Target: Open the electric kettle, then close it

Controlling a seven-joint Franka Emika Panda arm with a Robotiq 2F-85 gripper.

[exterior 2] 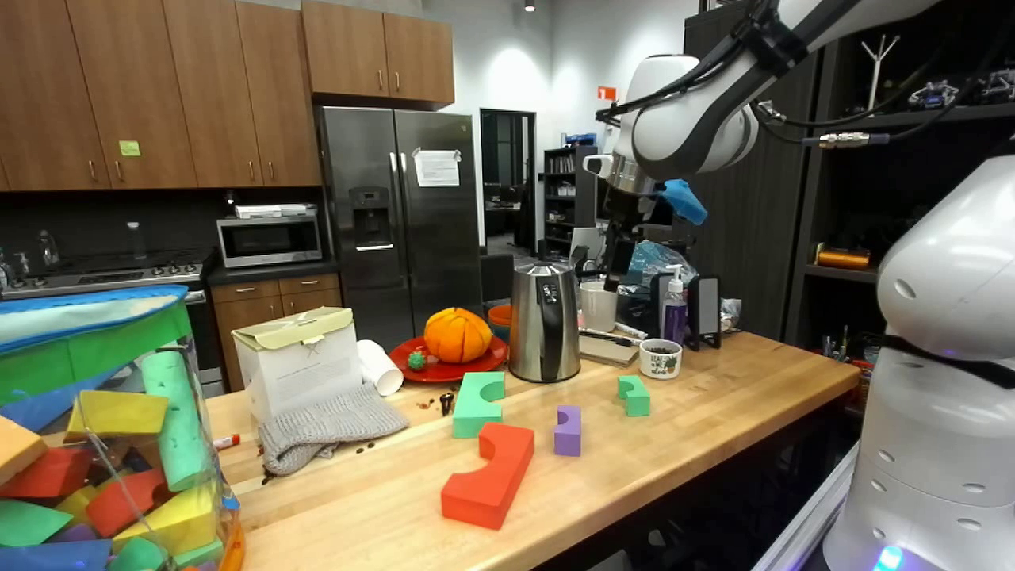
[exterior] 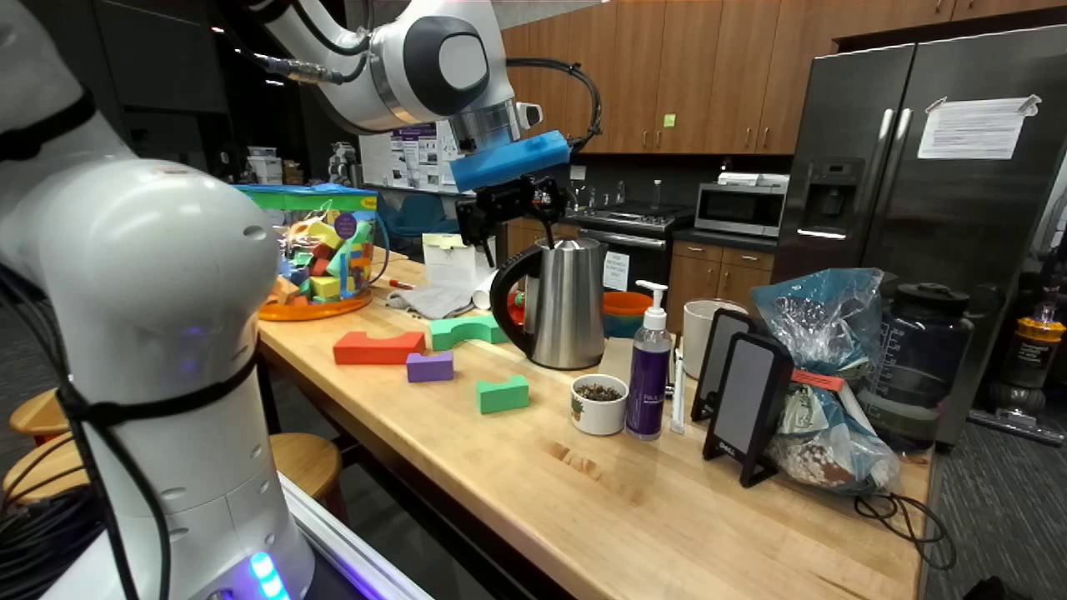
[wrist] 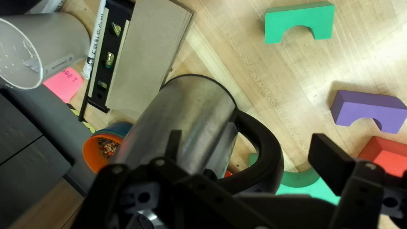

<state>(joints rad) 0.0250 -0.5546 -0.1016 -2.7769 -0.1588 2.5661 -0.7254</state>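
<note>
The electric kettle (exterior: 570,312) stands upright on the table, shiny steel tapering upward. Its black loop handle (exterior: 503,304) faces left there and toward the camera in an exterior view, where the kettle (exterior 2: 545,333) shows its grooved steel top. The lid is down. My gripper (exterior: 519,252) hangs open at about the height of the kettle's top, fingers pointing down. In an exterior view the gripper (exterior 2: 614,277) appears right of the kettle. In the wrist view the handle (wrist: 270,149) lies between the spread fingers, and the gripper hides the kettle's top.
Foam blocks lie nearby: red (exterior 2: 492,480), purple (exterior 2: 567,431), a large green (exterior 2: 478,404). Around the kettle stand a small pot (exterior: 598,406), a purple-labelled pump bottle (exterior: 648,375), a white cup (exterior 2: 599,306), a red plate (exterior 2: 448,370) with a pumpkin and a white box (exterior 2: 301,365).
</note>
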